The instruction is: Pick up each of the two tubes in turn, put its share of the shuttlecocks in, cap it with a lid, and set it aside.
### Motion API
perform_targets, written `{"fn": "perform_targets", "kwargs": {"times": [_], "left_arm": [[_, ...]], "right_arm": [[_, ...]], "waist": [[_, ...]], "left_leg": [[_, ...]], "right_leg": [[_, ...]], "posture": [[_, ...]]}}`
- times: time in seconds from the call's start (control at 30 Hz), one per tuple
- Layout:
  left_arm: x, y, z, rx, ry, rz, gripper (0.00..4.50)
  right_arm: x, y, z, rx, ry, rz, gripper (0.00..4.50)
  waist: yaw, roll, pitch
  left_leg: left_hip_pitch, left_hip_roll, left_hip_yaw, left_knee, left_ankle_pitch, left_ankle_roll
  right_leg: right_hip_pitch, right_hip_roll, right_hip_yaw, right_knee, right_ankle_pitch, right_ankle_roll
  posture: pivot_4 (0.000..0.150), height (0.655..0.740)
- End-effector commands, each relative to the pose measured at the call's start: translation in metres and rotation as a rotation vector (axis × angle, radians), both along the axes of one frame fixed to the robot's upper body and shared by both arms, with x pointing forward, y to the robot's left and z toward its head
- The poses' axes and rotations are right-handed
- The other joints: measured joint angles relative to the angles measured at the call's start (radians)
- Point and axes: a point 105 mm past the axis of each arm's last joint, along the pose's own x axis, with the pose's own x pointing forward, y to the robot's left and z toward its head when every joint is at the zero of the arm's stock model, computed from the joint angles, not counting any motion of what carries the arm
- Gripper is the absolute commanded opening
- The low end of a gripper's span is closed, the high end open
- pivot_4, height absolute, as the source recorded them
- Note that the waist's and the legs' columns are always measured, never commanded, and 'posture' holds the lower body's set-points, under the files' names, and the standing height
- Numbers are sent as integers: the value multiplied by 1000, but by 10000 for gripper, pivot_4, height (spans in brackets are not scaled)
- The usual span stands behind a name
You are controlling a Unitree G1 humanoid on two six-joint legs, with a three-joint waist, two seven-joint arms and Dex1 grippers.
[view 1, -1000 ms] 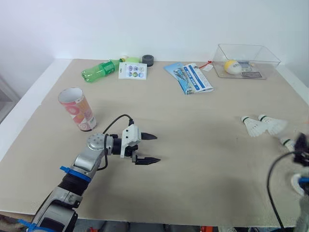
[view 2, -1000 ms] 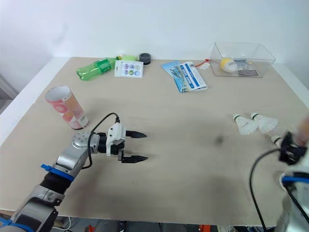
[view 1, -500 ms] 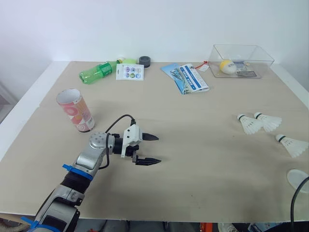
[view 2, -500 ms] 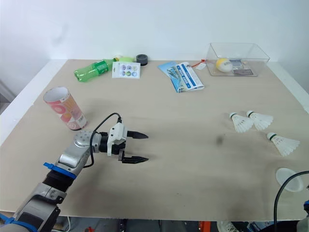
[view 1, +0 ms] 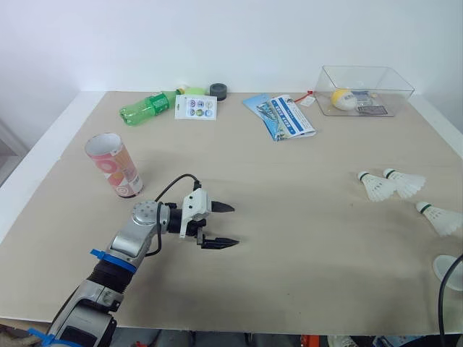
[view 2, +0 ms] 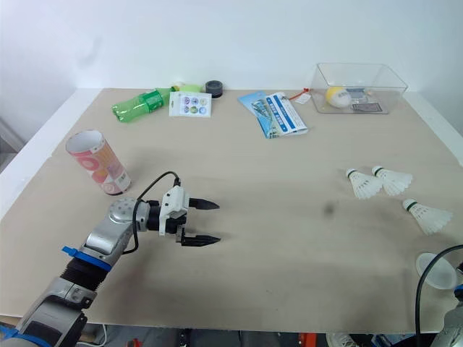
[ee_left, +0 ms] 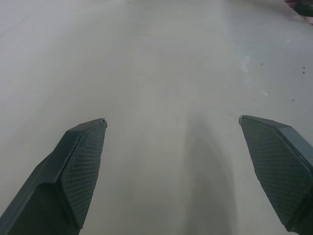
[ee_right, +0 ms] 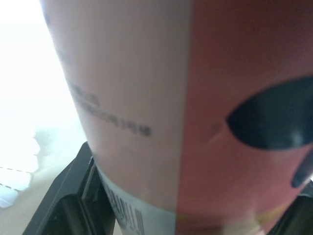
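Note:
A pink patterned tube (view 1: 114,165) stands open-topped at the table's left. My left gripper (view 1: 236,225) rests low over bare table to the tube's right, open and empty, its fingers (ee_left: 78,166) spread wide. Three white shuttlecocks lie at the right: two side by side (view 1: 376,186) (view 1: 406,183), and one nearer the edge (view 1: 440,218). A translucent lid (view 1: 448,272) lies at the near right edge. In the right wrist view a second pink-and-white tube (ee_right: 195,98) sits close up between my right gripper's fingers (ee_right: 73,200).
Along the back lie a green bottle (view 1: 147,107), a sticker card (view 1: 196,108), a black roll (view 1: 218,90) and blue booklets (view 1: 286,117). A clear box (view 1: 398,90) holding a yellow ball (view 1: 345,99) stands back right. A black cable (view 1: 443,296) curves at the near right corner.
My right arm has dropped out of the head views at the right edge, uncovering the third shuttlecock and the lid. The left gripper stays open in the same place.

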Motion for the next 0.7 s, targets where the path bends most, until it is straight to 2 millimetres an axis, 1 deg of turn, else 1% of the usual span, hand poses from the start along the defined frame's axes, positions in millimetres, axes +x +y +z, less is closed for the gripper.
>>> {"fn": "perform_targets", "kwargs": {"times": [0.03, 0.13, 0.2, 0.27, 0.43, 0.7], "left_arm": [[0, 0, 12, -20, -50, 5, 45000], [-1, 0, 11, -17, -48, 5, 45000], [-1, 0, 11, -15, -48, 5, 45000], [-2, 0, 11, -14, -47, 6, 45000], [-2, 0, 10, -12, -45, 4, 45000], [-3, -4, 9, -13, -39, -6, 45000]], "right_arm": [[-9, -10, 10, -29, -22, -36, 35175], [-7, -10, 0, 16, -20, -13, 35175], [-5, -10, -3, 30, -20, -6, 41473], [-5, -10, -4, 30, -8, 1, 44511], [-8, -8, -6, 35, -4, -1, 44511], [-13, 1, -5, 11, 19, 16, 44511]], "waist": [[0, 0, 0], [0, 0, 0], [0, 0, 0], [-1, 0, 0], [-1, 0, 0], [-2, 0, 0]], "left_leg": [[0, 0, 0, 0, 0, 0], [1, 0, 0, 0, 0, 0], [1, 0, 0, 0, 0, 0], [1, 0, 0, 0, 0, 0], [1, 0, 0, 0, 0, 0], [1, 0, 0, 0, 0, 0]], "right_leg": [[0, 0, 0, 0, 0, 0], [1, 0, 0, 0, 0, 0], [1, 0, 0, 0, 0, 0], [1, 0, 0, 0, 0, 0], [1, 0, 0, 0, 0, 0], [1, 0, 0, 0, 0, 0]], "posture": [[1500, 7400], [1500, 7400], [1500, 7400], [1500, 7400], [1500, 7400], [1500, 7400]]}}
